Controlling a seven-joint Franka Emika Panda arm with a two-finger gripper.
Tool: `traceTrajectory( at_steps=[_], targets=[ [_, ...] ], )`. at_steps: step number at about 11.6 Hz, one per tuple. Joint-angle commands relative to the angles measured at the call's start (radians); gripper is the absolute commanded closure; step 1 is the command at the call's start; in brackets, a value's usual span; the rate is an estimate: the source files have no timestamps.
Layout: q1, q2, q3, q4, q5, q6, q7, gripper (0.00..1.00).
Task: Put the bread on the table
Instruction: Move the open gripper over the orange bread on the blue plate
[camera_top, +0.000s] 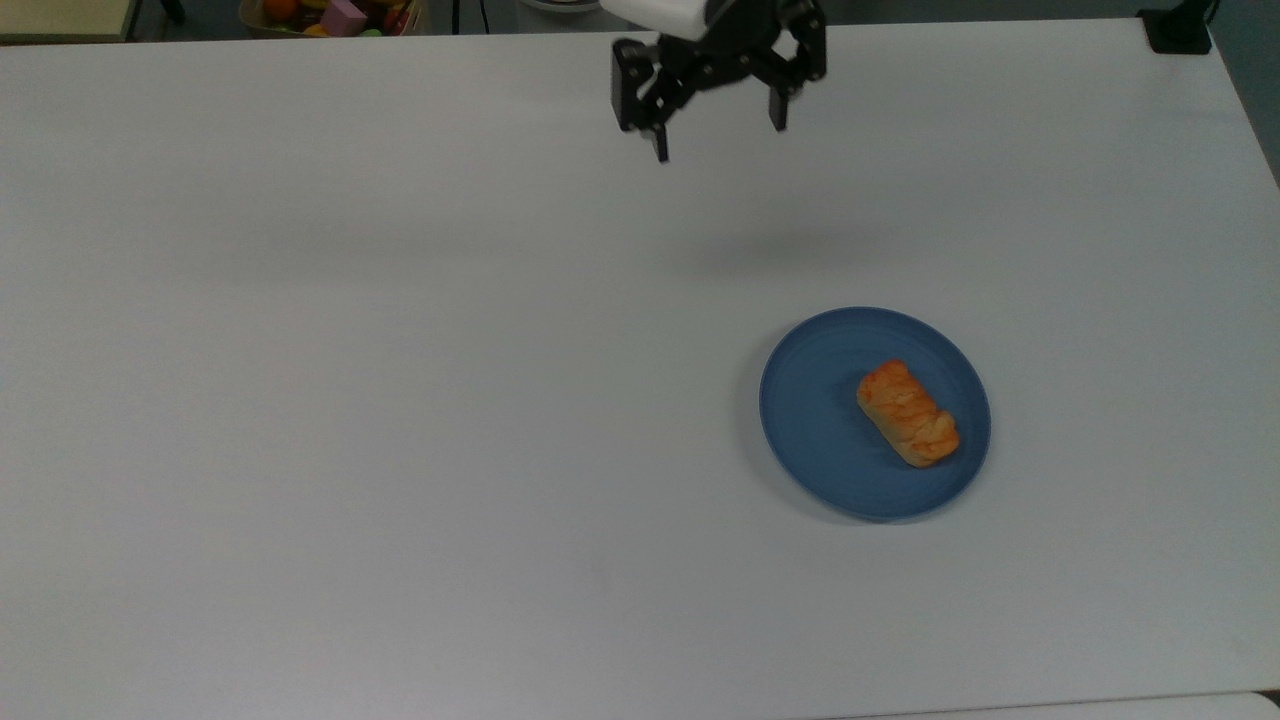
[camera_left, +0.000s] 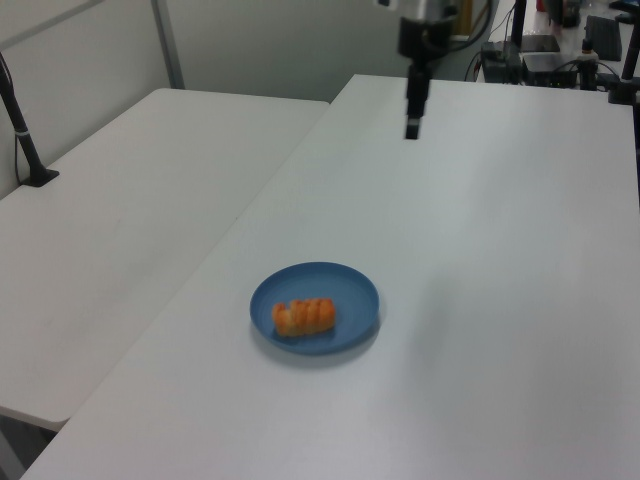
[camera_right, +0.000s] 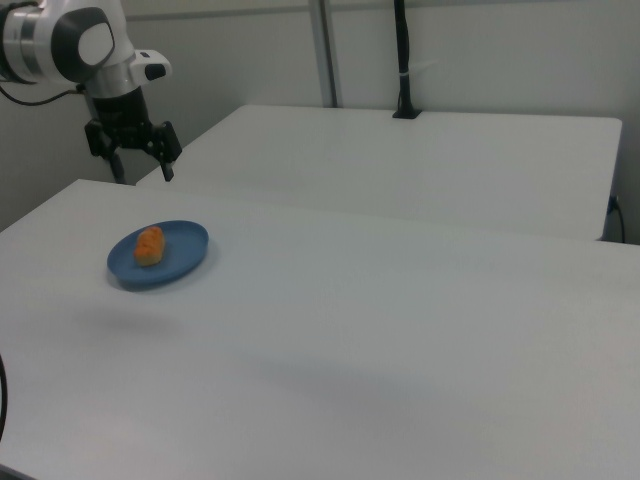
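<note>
Far below the gripper (camera_top: 718, 140) and off toward the top view's lower right, the bread (camera_top: 907, 413) lies on the blue plate (camera_top: 810, 420). It sits away from the gripper on the plate's far half, slanted, not square to the bench (camera_top: 400, 400). Your gripper hangs high in the air with its two fingers spread wide and nothing between them. It is well apart from the bread.

So you have not picked anything up yet. My guess is you are at the reaching step, with the whole job left to do.

Here is what could go wrong. The bread lies slanted, so if you come down without turning the gripper to match, the fingers may land on its ends and push it around. The top looks shiny and bumpy, so a light squeeze may let it slip out. A hard squeeze may squash it if it is soft. If you drop too low, a finger may hit the plate's rim and tip or slide the plate. Lift straight up before you move sideways, or the bread may catch the rim.
</note>
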Motion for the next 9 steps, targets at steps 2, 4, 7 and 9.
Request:
traceTrajectory(
  at_steps=[2, 4, 7, 9],
  targets=[
    [0.081, 0.147, -0.011, 0.098, 0.008, 0.165, -0.005, 0.00],
    [0.112, 0.188, -0.010, 0.098, 0.006, 0.226, -0.004, 0.00],
    [0.150, 0.265, -0.011, 0.095, 0.003, 0.328, 0.024, 0.00],
    [0.161, 0.325, -0.011, 0.095, 0.002, 0.400, 0.025, 0.00]
  ],
)
